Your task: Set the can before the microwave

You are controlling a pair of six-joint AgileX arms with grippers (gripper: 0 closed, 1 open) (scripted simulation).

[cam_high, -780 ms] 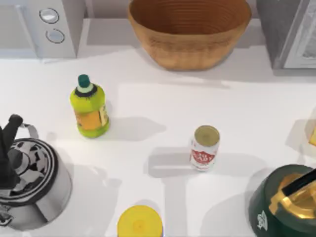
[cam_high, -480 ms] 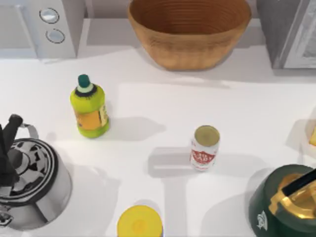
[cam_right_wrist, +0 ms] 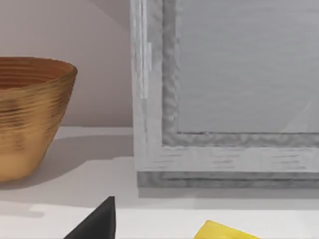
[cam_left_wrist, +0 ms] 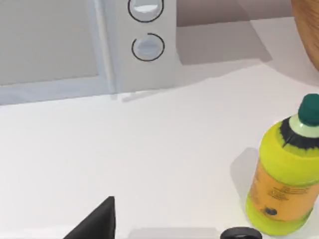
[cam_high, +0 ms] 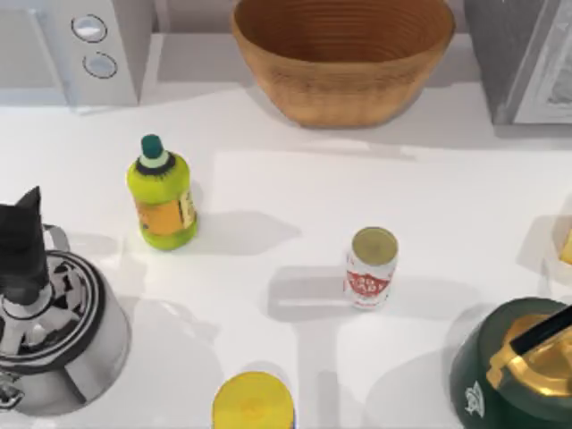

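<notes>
Left gripper (cam_high: 22, 234), fingers' state unreadable, is shifting toward 12 o'clock over the silver kettle (cam_high: 54, 335) since earlier, while the can (cam_high: 370, 268) is standing unmoved mid-table, well apart from the microwave (cam_high: 71, 49) at 10 o'clock.

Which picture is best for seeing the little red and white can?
The top view is best: the can stands upright near the middle of the table, with its gold top and red label showing. The left wrist view looks at the microwave and green bottle instead; the right wrist view faces another grey appliance.
</notes>
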